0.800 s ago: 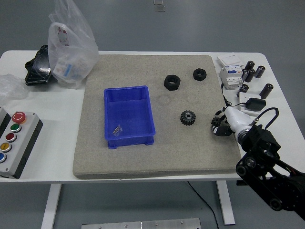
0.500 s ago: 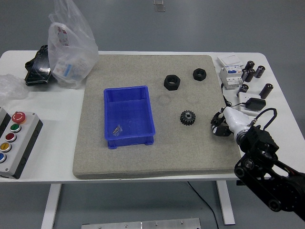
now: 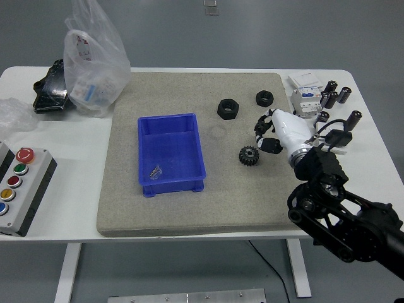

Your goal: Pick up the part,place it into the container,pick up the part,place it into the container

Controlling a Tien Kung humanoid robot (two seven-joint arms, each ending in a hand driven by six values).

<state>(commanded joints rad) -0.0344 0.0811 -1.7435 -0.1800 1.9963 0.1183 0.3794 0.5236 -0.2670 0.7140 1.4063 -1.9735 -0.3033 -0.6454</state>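
A small black gear (image 3: 250, 155) lies on the grey felt mat (image 3: 189, 208), right of the blue bin (image 3: 170, 153). The bin holds a small clear part (image 3: 155, 171) near its front. Two black hex nuts sit further back, a larger nut (image 3: 228, 108) and a smaller nut (image 3: 264, 98). My right hand (image 3: 266, 134), white-backed with black fingers, hovers just right of and above the gear, fingers loosely spread and holding nothing. The left arm is out of the picture.
A clear plastic bag (image 3: 95, 57) and a black object (image 3: 52, 88) sit at the back left. A button box (image 3: 19, 187) is at the left edge. White electrical modules (image 3: 306, 95) and several black cylinders (image 3: 334, 95) crowd the right side.
My right hand has moved up and to the left, from beside the mat's right edge to just next to the gear. The parts and the bin have not moved.
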